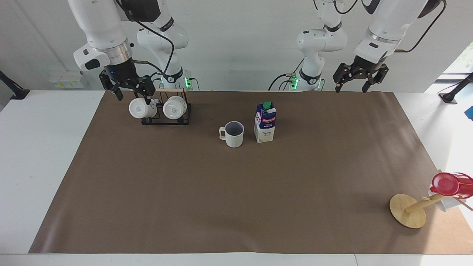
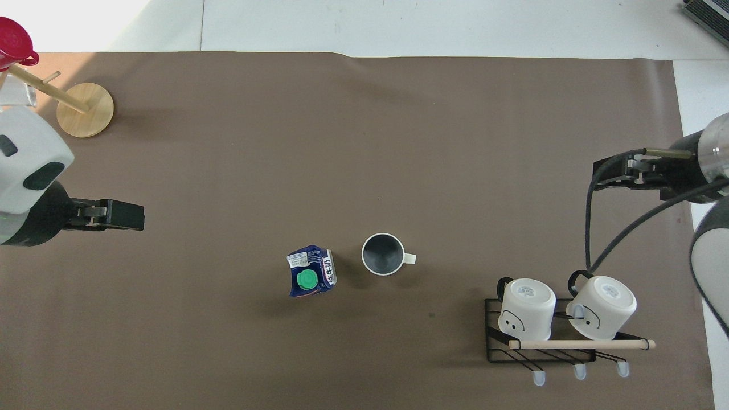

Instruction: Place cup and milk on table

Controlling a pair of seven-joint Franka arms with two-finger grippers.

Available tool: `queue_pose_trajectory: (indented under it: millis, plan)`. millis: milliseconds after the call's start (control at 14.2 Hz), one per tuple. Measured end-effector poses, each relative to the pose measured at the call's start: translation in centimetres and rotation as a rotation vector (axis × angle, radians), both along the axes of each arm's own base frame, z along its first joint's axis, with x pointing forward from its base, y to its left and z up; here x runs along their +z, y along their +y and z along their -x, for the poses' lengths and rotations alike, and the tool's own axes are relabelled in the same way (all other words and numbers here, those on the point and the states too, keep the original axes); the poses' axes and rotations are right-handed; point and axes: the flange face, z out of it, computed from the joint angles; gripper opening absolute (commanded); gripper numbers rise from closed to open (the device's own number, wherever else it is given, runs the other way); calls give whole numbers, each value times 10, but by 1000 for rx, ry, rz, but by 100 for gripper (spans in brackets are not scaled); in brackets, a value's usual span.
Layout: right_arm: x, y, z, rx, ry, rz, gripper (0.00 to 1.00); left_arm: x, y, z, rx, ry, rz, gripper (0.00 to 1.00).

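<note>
The cup [image 1: 234, 133] stands upright on the table's brown mat [image 1: 236, 192], its handle toward the right arm's end. The milk [image 1: 265, 122] stands upright beside it, toward the left arm's end, with a small gap between them. Both also show in the overhead view, the cup [image 2: 383, 254] and the milk [image 2: 311, 271] on the mat [image 2: 364, 142]. My left gripper [image 1: 350, 88] is open and empty, raised over the mat toward the left arm's end, well apart from the milk; it also shows in the overhead view [image 2: 128, 215]. My right gripper [image 1: 133, 96] is open and empty, waiting high over the mat, farther from the robots than the mug rack.
A black wire rack [image 1: 166, 118] holds two white mugs [image 2: 527, 307] near the right arm. An upright wooden stand [image 1: 408, 210] with a red cup [image 1: 449, 184] stands at the mat's corner farthest from the robots, at the left arm's end.
</note>
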Motion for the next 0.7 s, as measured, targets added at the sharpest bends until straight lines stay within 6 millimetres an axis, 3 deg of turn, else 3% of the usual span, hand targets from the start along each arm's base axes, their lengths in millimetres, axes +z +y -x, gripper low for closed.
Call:
queue_pose_trajectory:
  millis: [422,703]
  plan:
    - [0,0,0,0,0,0,100,0,26,-3,-11,1,3,100]
    - [0,0,0,0,0,0,100,-2,28,-1,-13,26,1,100]
